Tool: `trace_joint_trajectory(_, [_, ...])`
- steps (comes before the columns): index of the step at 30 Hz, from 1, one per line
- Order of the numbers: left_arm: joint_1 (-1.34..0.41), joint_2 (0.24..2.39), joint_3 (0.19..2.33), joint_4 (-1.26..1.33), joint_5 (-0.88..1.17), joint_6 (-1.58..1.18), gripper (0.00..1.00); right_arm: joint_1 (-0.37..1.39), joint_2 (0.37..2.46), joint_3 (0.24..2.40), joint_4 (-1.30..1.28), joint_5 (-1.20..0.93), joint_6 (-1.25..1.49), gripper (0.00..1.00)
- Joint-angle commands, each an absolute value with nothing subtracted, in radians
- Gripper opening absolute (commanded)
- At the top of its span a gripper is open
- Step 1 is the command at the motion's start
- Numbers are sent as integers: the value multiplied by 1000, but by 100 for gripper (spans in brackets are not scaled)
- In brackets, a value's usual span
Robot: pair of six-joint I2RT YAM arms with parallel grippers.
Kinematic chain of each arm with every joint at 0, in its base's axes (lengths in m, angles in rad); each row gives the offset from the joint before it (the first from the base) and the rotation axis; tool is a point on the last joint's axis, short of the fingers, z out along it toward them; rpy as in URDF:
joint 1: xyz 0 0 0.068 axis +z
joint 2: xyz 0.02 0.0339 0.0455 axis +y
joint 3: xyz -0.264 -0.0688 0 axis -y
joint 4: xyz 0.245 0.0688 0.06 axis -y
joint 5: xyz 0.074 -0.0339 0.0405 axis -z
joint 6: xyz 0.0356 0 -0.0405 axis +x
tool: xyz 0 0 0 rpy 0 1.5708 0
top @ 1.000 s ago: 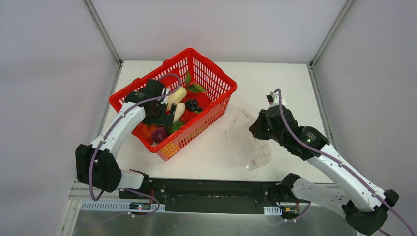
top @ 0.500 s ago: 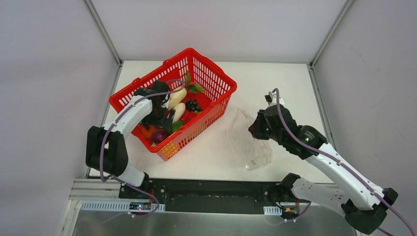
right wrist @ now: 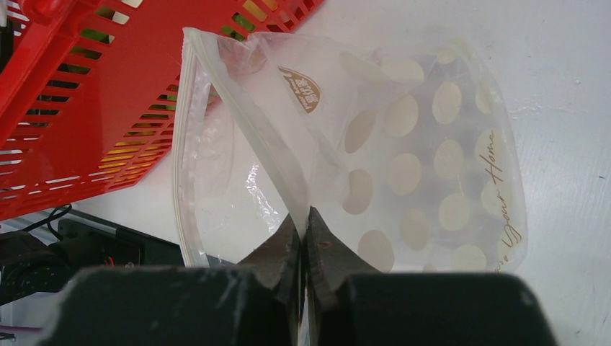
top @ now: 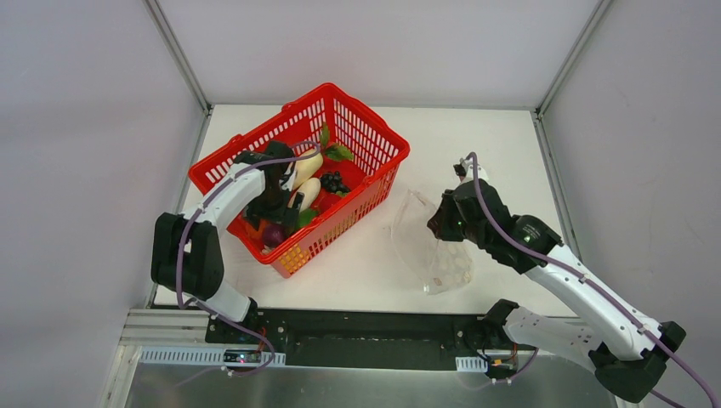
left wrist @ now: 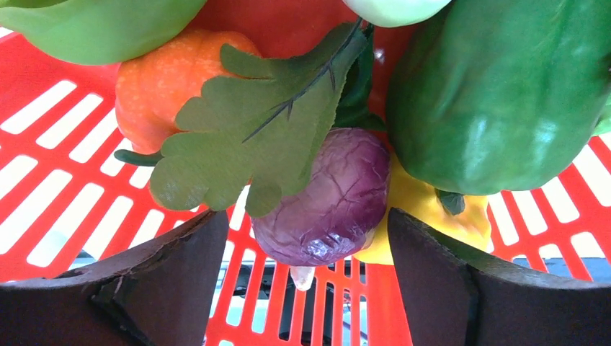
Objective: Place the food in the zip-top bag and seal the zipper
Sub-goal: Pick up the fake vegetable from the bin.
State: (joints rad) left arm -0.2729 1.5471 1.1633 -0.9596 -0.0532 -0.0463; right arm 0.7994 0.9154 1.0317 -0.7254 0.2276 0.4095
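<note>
the left gripper (left wrist: 302, 241) was inside the red basket (top: 367, 121), low over its slotted floor at the near corner. its fingers (left wrist: 180, 267) were spread wide, one on each side of the purple onion (left wrist: 324, 194), with a narrow gap on both sides and no contact that could be seen. room there was tight: a green pepper (left wrist: 504, 94) pressed in from one side, a yellow piece (left wrist: 414, 209) lay under it, an orange piece (left wrist: 155, 79) and a green leaf (left wrist: 252, 137) lay over the onion's far side.

the zip-top bag (right wrist: 411, 166) hung above the white table (top: 485, 136) just to the right of the basket, apart from its wall. the right gripper (right wrist: 304, 223) was pressed together, pinching one lip of the bag's mouth, and the zipper (right wrist: 181, 137) edge on the other lip stood apart, so the mouth faced the basket and was open. the table beyond the bag, away from the basket, was bare.

compared with one second before, the left arm had folded more and its gripper had gone lower into the basket, toward the onion. the right arm had shifted only slightly toward the basket.
</note>
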Motion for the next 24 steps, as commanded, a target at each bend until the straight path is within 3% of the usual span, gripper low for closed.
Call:
trace_joint_trajectory(1, [-265, 1584, 1174, -1005, -39, -25, 81, 801, 916, 1026, -689, 215, 397, 6])
trace_joint_trajectory(7, [-265, 1577, 1170, -1000, -27, -31, 73, 802, 910, 1026, -694, 221, 392, 7])
trace_joint_trajectory(10, [-265, 1545, 1160, -993, -7, -28, 60, 802, 909, 1026, -695, 221, 394, 8])
trace_joint_trajectory(11, [-265, 1535, 1159, -993, -6, -28, 49, 802, 907, 1026, -694, 220, 396, 8])
trace_joint_trajectory(13, [-265, 1515, 1158, -990, -15, -32, 37, 802, 905, 1026, -694, 218, 398, 8])
trace_joint_trajectory(16, [-265, 1470, 1155, -979, -18, -38, 26, 802, 901, 1024, -694, 222, 402, 8])
trace_joint_trajectory(24, [-265, 1274, 1137, -922, -27, -54, 17, 802, 894, 1020, -687, 222, 409, 8])
